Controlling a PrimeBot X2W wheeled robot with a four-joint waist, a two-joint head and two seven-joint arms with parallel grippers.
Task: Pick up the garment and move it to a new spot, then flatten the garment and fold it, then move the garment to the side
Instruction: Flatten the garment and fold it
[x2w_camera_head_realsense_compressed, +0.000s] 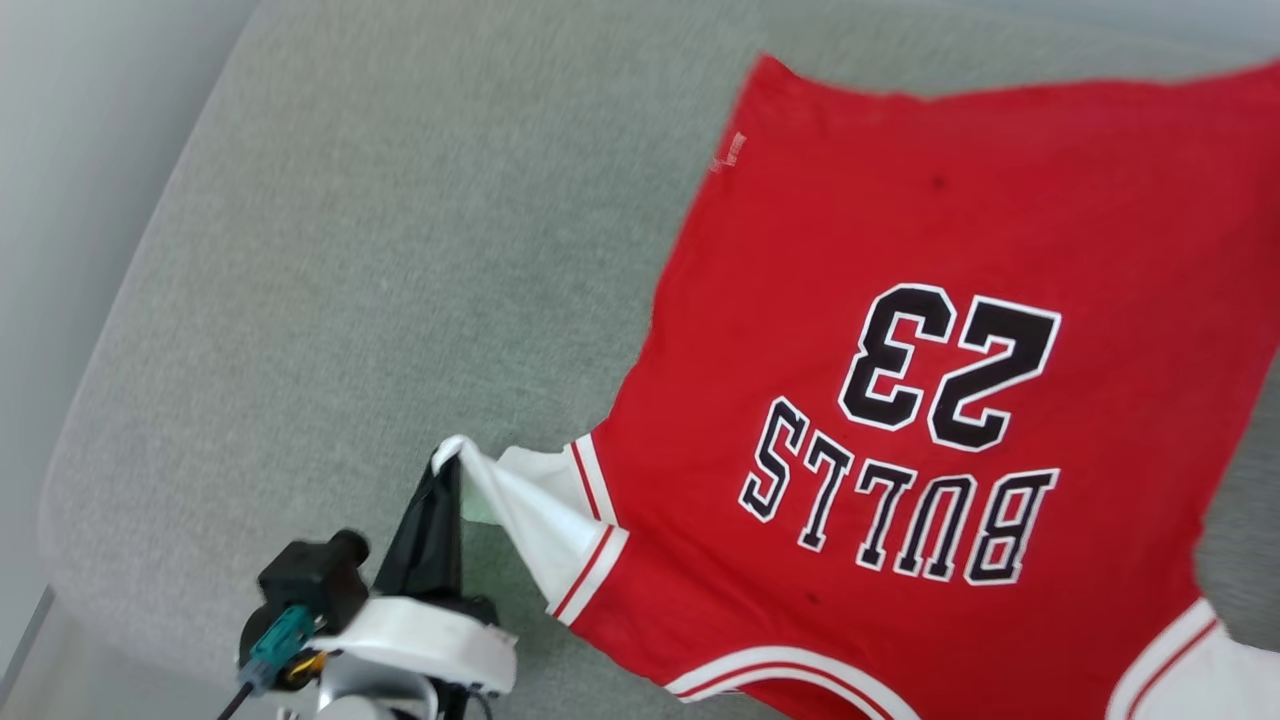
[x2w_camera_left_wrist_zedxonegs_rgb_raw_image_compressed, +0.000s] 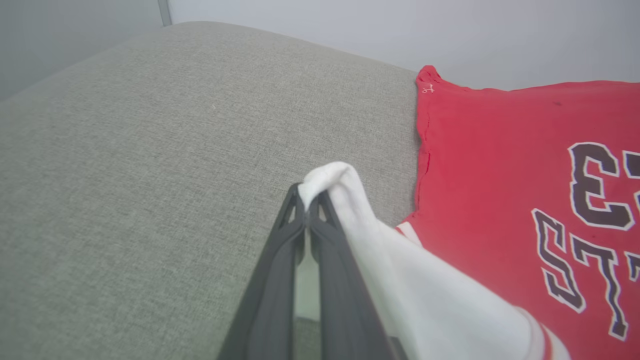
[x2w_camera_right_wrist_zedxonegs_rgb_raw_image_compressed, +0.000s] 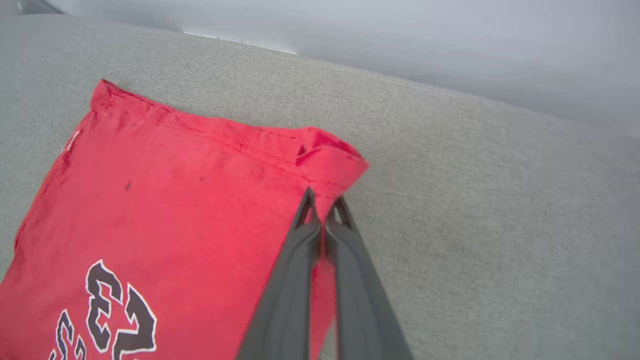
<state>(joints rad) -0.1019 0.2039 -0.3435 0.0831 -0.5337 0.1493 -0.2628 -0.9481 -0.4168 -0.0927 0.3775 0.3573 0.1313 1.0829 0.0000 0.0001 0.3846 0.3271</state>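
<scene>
The garment (x2w_camera_head_realsense_compressed: 930, 330) is a red jersey with white sleeves, spread print-up on the grey cushion, with "BULLS 23" upside down in the head view. My left gripper (x2w_camera_head_realsense_compressed: 447, 468) at the lower left is shut on the tip of a white sleeve (x2w_camera_head_realsense_compressed: 530, 510) and holds it pulled up and out from the body. In the left wrist view the fingertips (x2w_camera_left_wrist_zedxonegs_rgb_raw_image_compressed: 300, 200) pinch that sleeve (x2w_camera_left_wrist_zedxonegs_rgb_raw_image_compressed: 400, 270) beside the garment (x2w_camera_left_wrist_zedxonegs_rgb_raw_image_compressed: 500, 175). In the right wrist view my right gripper (x2w_camera_right_wrist_zedxonegs_rgb_raw_image_compressed: 325, 202) is shut on the garment's (x2w_camera_right_wrist_zedxonegs_rgb_raw_image_compressed: 190, 200) side edge just below its hem corner, which is bunched up.
The grey upholstered cushion (x2w_camera_head_realsense_compressed: 380, 250) stretches wide to the left of the garment, and its rounded edge falls away at the far left (x2w_camera_head_realsense_compressed: 90, 380). A pale wall (x2w_camera_right_wrist_zedxonegs_rgb_raw_image_compressed: 450, 40) runs behind the cushion's far edge.
</scene>
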